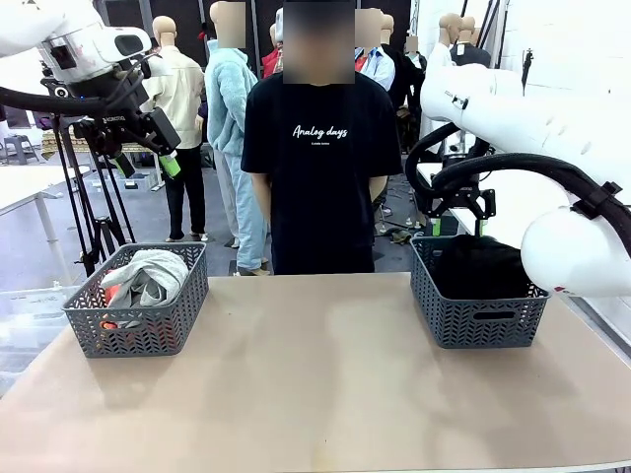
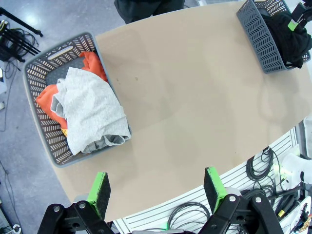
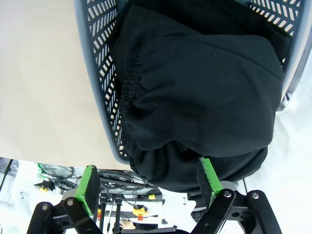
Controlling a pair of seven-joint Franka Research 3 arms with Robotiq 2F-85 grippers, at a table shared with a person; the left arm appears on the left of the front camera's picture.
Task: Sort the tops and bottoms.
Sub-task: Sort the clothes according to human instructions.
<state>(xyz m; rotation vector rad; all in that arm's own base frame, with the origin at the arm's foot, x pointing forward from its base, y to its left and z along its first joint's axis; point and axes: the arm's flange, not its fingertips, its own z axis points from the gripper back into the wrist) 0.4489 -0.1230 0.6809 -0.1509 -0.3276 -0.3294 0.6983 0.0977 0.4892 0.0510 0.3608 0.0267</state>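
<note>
- Garments are sitting sorted already, as far as can be judged: the pale grey top [image 2: 92,109] is lying over the red-orange top [image 2: 46,100] in the left basket [image 1: 138,330], and the black bottoms [image 3: 200,92] are filling the right basket [image 1: 478,320].
- Left gripper [image 1: 148,163] is hanging high above and behind the left basket, fingers spread apart and holding nothing; the tops are lying well below it.
- Right gripper [image 3: 148,183] is hovering over the black bottoms at the basket's edge, fingers apart and empty, making it the nearer arm to them.
- Table [image 1: 315,394] between the 2 baskets is carrying no garment, so no further pick seems called for.
</note>
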